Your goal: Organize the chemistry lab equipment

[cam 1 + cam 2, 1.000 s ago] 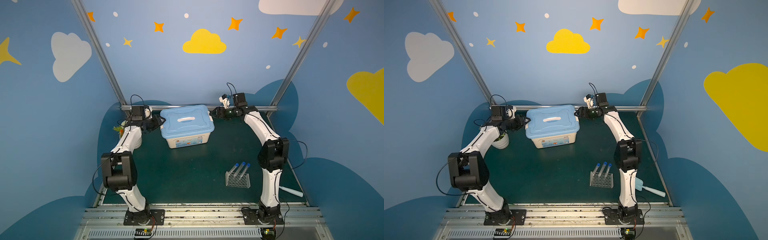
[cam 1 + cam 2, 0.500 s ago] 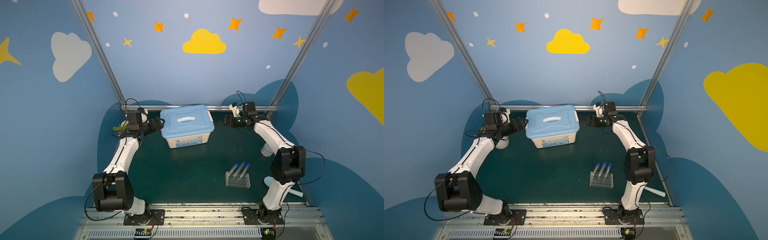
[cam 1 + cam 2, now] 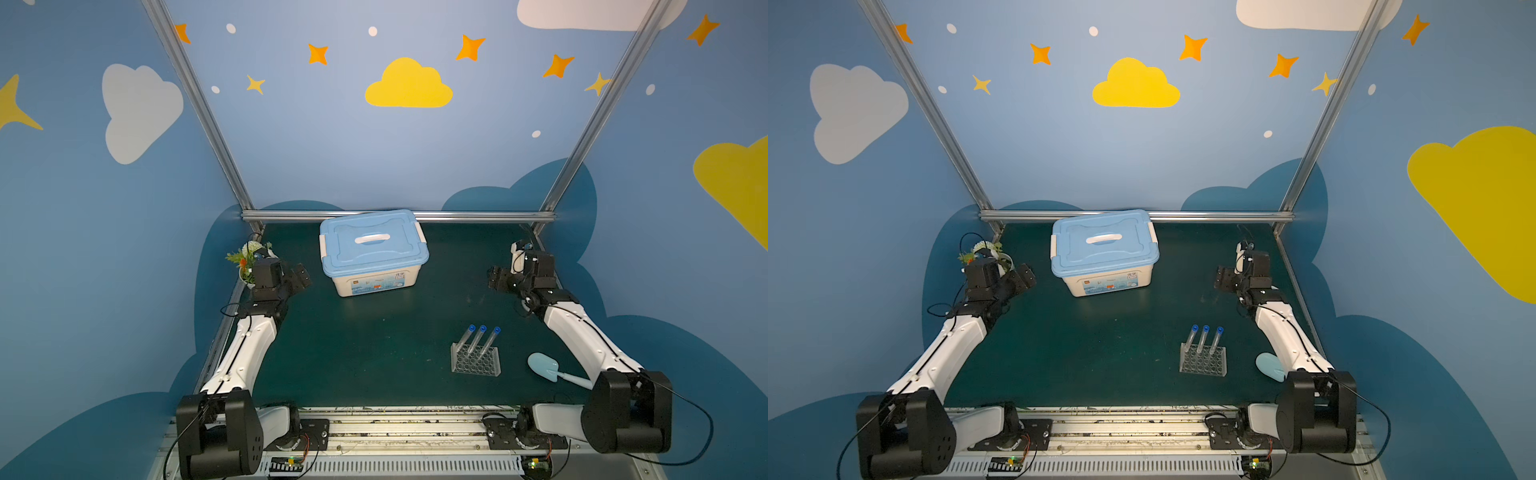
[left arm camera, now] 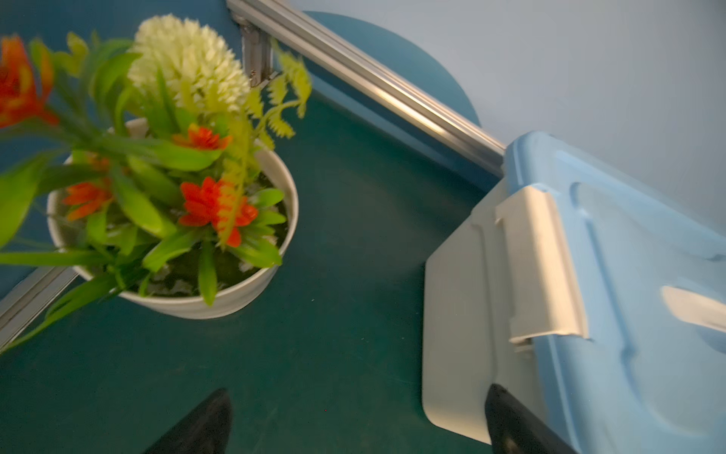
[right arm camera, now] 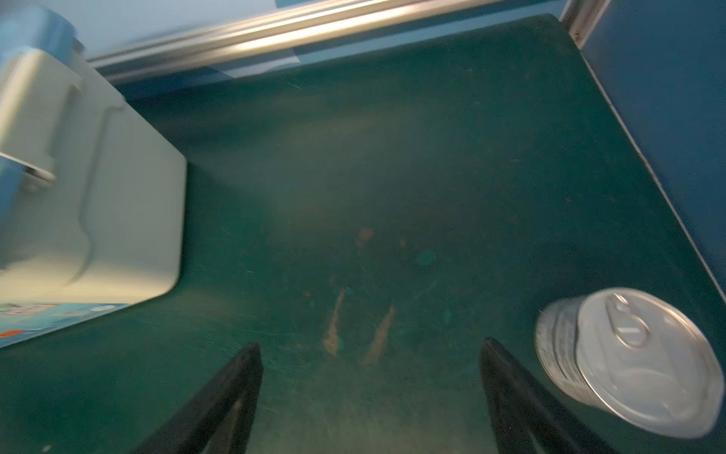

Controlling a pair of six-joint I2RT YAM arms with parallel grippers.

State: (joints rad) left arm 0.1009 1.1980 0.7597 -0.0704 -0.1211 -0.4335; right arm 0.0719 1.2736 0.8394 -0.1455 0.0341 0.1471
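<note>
While my left claw (image 3: 298, 277) stands apart and empty near the plant (image 3: 246, 257), a careless swing could tip it. The tubes (image 3: 482, 338) lean in their rack (image 3: 476, 363) (well apart from both claws), and my right claw (image 3: 496, 279), also apart and empty, could knock the can (image 5: 636, 361).

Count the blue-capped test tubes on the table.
3 test tubes, all leaning side by side in the clear rack at the front right of the table. Others may be hidden inside the closed blue-lidded box.
</note>
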